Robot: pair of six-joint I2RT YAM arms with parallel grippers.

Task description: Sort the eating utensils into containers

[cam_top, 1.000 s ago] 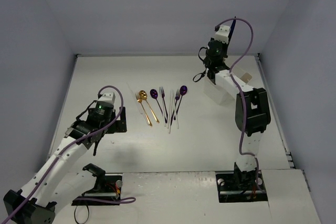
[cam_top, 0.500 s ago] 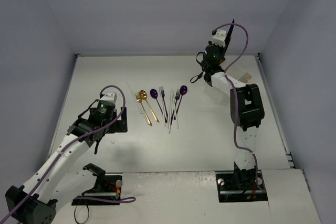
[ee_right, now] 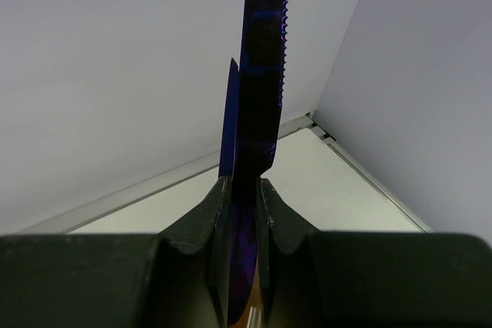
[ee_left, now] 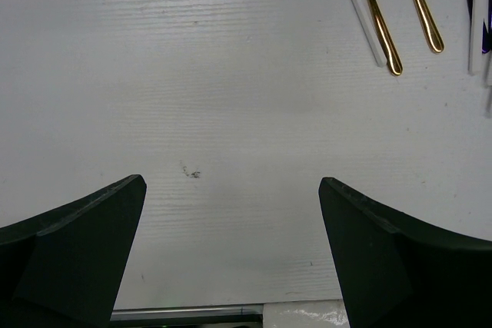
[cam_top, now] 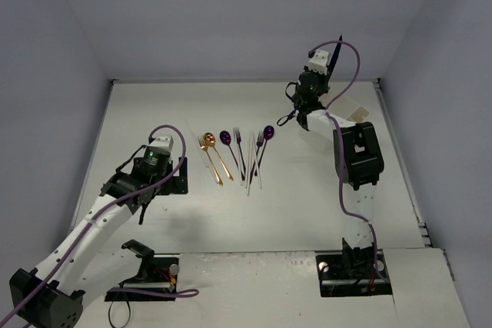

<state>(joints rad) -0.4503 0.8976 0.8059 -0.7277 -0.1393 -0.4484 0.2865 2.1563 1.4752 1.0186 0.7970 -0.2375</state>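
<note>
— Grey walls (cam_top: 231, 21), white table (cam_top: 307, 197). Right side?
— Raised at one o'clock, right gripper (ee_right: 244, 190) clenching a purple-blue knife (ee_right: 263, 74) upright; its serrations show only wrist-side.
— Left?
— Left gripper (ee_left: 231, 182) released, low; utensils (cam_top: 238, 155) at its three o'clock.

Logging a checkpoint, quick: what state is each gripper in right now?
Left gripper: open, holding nothing.
Right gripper: shut on a purple-blue knife, serrated blade pointing up.

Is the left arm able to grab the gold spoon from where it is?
Probably yes. The left gripper is open, and the gold spoon lies flat nearby; nothing tall blocks it, though the gold fork lies close alongside.
</note>
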